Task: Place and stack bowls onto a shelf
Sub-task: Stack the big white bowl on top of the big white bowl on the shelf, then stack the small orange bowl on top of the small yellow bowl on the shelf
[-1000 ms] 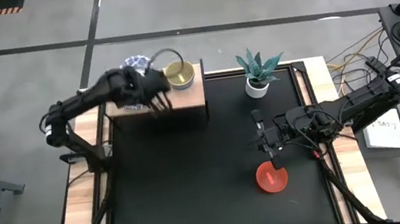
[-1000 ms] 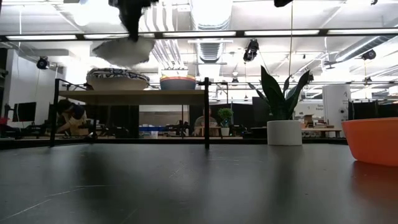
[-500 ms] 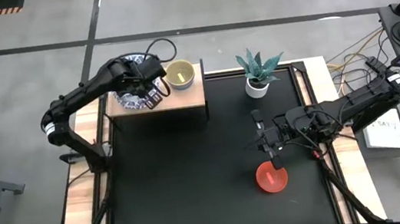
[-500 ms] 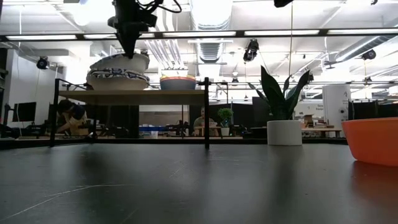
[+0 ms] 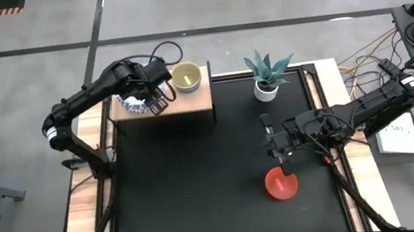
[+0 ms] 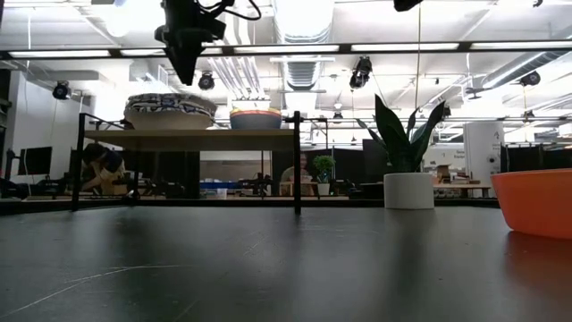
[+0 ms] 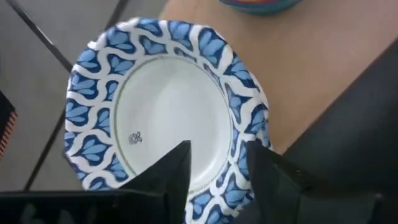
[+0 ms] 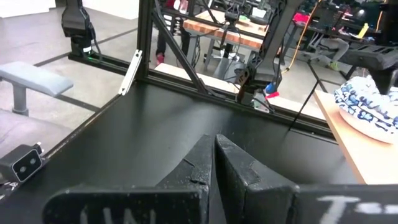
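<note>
On the left part of the wood-topped shelf [image 5: 189,102] sits a stack of blue-and-white patterned bowls [image 6: 170,109], the top bowl [image 7: 165,112] level. My left gripper [image 6: 185,72] hangs open just above the stack. In the left wrist view its fingers stand on either side of the top bowl's rim without touching it. A stack of small bowls with a yellow one on top [image 5: 185,76] rests on the shelf's right part. A red bowl [image 5: 281,184] sits on the black table. My right gripper [image 5: 276,153] hovers shut beside the red bowl, on its far side.
A white pot with a green plant [image 5: 265,78] stands at the table's far edge, right of the shelf. The black table [image 5: 199,181] lies bare between the shelf and the red bowl. People and benches show in the room beyond.
My left gripper has brought a patterned bowl down onto the stack on the shelf and then opened, letting it go. The bowl hung tilted above the shelf a second ago, lay tilted on the stack half a second ago, and now sits level.
</note>
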`<state>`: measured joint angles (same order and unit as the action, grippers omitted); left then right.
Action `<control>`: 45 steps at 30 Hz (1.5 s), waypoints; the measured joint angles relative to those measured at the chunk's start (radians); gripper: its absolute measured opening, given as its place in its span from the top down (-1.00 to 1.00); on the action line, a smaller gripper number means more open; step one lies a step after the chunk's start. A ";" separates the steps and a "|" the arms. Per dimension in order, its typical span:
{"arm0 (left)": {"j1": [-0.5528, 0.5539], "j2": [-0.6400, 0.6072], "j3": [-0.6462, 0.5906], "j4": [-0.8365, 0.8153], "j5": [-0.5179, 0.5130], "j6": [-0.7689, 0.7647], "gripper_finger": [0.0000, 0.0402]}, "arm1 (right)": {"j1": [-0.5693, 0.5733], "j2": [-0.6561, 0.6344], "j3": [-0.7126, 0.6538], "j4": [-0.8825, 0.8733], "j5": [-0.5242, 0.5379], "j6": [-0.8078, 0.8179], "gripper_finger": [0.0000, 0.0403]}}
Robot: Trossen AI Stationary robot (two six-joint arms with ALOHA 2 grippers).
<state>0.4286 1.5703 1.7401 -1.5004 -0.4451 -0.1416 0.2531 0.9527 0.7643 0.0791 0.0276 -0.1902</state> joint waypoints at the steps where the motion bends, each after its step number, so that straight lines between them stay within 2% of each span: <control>1: -0.002 0.000 0.000 -0.008 0.011 -0.011 0.29 | 0.000 0.000 0.000 -0.001 0.000 0.000 0.96; 7: -0.039 -0.004 0.000 -0.025 0.020 -0.086 0.15 | 0.000 0.000 0.000 -0.001 0.000 0.000 0.96; 11: -0.119 -0.026 0.000 0.012 0.018 -0.131 0.13 | 0.000 0.000 0.000 -0.003 0.000 0.010 0.96; 18: -0.399 -0.076 -0.001 0.208 0.017 -0.110 0.17 | 0.000 0.000 0.000 -0.020 0.001 0.025 0.96; 22: -0.590 -0.085 -0.040 0.375 0.012 -0.011 0.17 | 0.000 0.000 0.000 -0.019 0.036 0.050 0.96; 26: -0.755 -0.107 -0.174 0.515 0.013 0.141 0.17 | 0.000 0.000 0.000 -0.027 0.088 0.088 0.96; 30: -0.840 -0.158 -0.383 0.668 0.014 0.168 0.17 | 0.000 0.012 0.000 -0.023 0.086 0.110 0.96; 34: -0.855 -0.247 -0.624 0.910 0.027 0.154 0.17 | 0.000 0.035 0.000 -0.024 0.090 0.155 0.96; 39: -0.835 -0.375 -0.896 1.265 0.134 0.182 0.17 | -0.023 0.060 0.032 -0.076 0.133 0.248 0.96; 42: -0.818 -0.449 -1.005 1.408 0.159 0.207 0.17 | -0.043 0.079 0.089 -0.178 0.134 0.301 0.96; 45: -0.796 -0.519 -1.064 1.472 0.161 0.240 0.17 | -0.053 0.113 0.162 -0.308 0.133 0.360 0.96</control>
<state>-0.3675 1.0511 0.6765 -0.0286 -0.2838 0.0986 0.1998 1.0657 0.9262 -0.2286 0.1602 0.1694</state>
